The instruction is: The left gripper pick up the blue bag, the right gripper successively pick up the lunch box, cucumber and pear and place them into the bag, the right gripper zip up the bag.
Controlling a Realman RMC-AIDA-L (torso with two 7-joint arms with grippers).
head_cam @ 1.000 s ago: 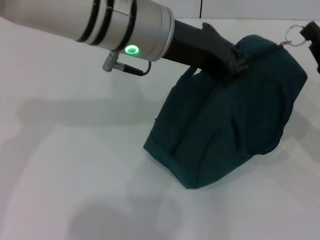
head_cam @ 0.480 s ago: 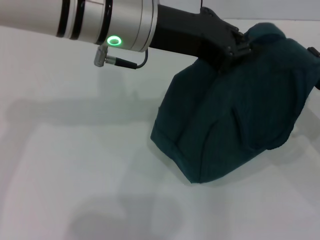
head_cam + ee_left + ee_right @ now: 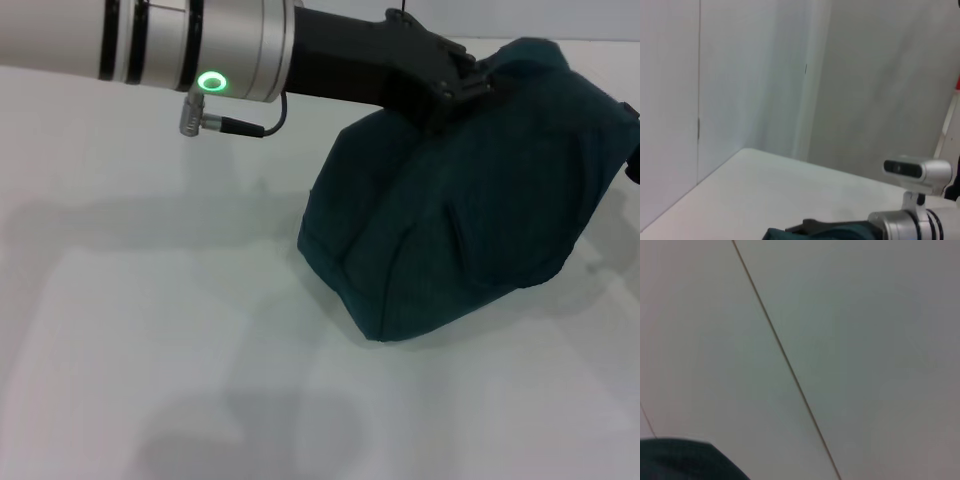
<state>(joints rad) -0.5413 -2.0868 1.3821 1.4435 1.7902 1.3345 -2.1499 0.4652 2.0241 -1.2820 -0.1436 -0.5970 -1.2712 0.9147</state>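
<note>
At the bag's top edge, left pincer is clenched on the blue bag, which slumps on the white desk. Right pincer barely shows at the bag's far side; its state: cannot tell. Risk, judged: fabric slips free, since the grip looks shallow.

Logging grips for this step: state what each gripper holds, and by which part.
The left gripper, a black claw, grips the dark teal-blue fabric bag at its top edge. The right gripper is barely visible at the head view's right edge; its hold cannot be told.
</note>
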